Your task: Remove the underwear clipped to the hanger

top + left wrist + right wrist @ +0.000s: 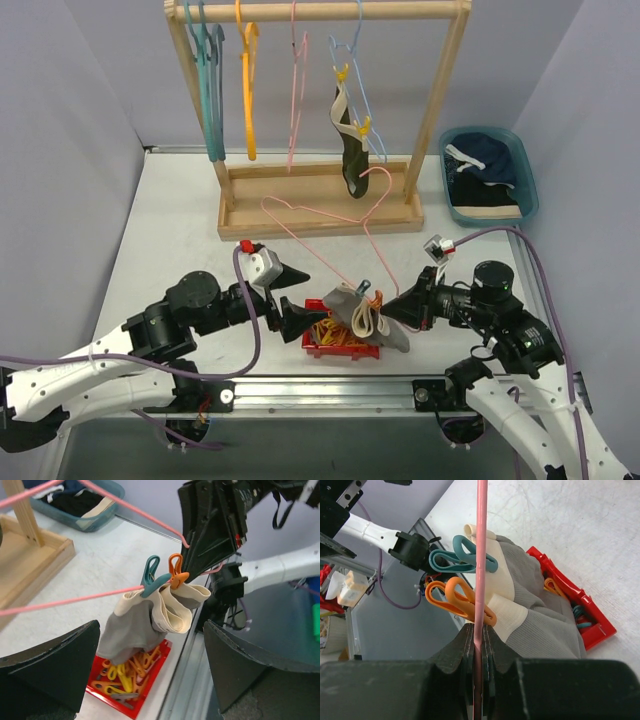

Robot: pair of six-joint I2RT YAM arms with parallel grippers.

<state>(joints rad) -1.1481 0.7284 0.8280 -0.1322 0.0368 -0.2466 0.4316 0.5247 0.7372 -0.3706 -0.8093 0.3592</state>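
Note:
A grey-beige underwear (pixel 362 316) with a pale waistband hangs from a pink hanger (pixel 311 246), pinned by a teal clip (pixel 150 575) and an orange clip (pixel 176 573). My right gripper (pixel 405 304) is shut on the hanger's wire (pixel 481 555), just beside the orange clip (pixel 455 598). My left gripper (pixel 294 297) stands open to the left of the cloth (pixel 134 626), fingers apart on either side and touching nothing. A dark olive underwear (pixel 350 140) hangs on the rack, held by yellow clips. A navy underwear (pixel 487 155) lies in the blue bin.
A red tray (pixel 312 347) of yellow and orange clips sits under the grey cloth near the table's front edge. The wooden rack (pixel 320 205) with several hangers stands at the back. The blue bin (pixel 527 180) is at the back right.

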